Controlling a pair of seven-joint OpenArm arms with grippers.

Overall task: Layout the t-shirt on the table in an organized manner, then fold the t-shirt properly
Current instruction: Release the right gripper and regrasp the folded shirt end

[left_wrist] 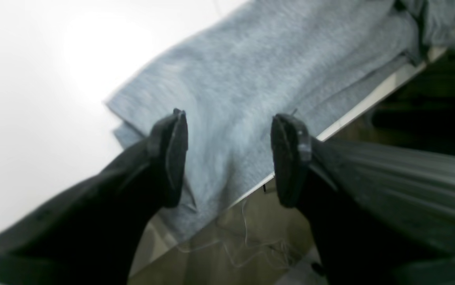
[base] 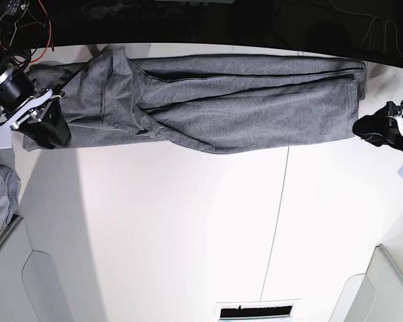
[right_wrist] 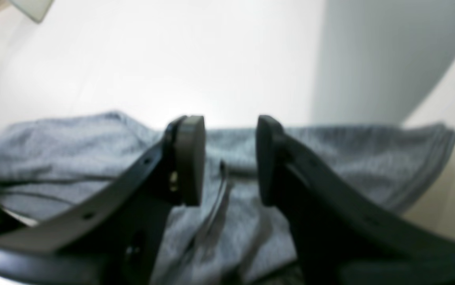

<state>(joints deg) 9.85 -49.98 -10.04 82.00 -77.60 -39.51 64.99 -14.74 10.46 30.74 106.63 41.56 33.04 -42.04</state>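
The grey t-shirt (base: 221,100) lies as a long creased band along the top edge of the white table (base: 188,235) in the base view. My left gripper (base: 364,127) is open and empty at the shirt's right end. In the left wrist view it (left_wrist: 229,158) hovers over the shirt (left_wrist: 251,71) by the table edge. My right gripper (base: 50,131) is at the shirt's left end. In the right wrist view it (right_wrist: 227,160) is open and empty just above the rumpled shirt (right_wrist: 330,158).
A thin dark seam (base: 275,221) crosses the table. Another grey cloth (base: 0,194) sits at the left edge. White bins stand at the bottom left (base: 40,282) and bottom right (base: 383,288). Wires (base: 20,20) hang at top left. The floor (left_wrist: 243,237) shows past the table edge.
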